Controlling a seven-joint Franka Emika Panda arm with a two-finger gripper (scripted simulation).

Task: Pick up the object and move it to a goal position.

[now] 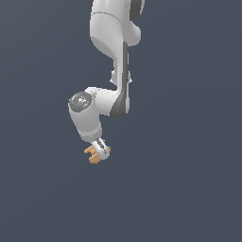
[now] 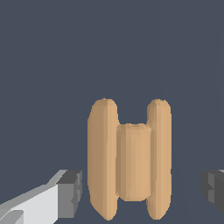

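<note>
Orange-tan object (image 2: 130, 162), made of two long rounded bars with a shorter one joined between them, lies between the spread fingers (image 2: 70, 192) of the end effector (image 1: 99, 151). Neither dark pad touches it: the end effector is open. In the exterior view the object pokes out beneath the white arm (image 1: 113, 52).

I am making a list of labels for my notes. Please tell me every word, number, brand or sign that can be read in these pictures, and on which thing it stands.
None: no readable text in either view.
The orange-tan object is plain, with no print.
The arm and the fingers carry no lettering.
The round cap on the arm shows tiny coloured dots only, too small to read as signs.
</note>
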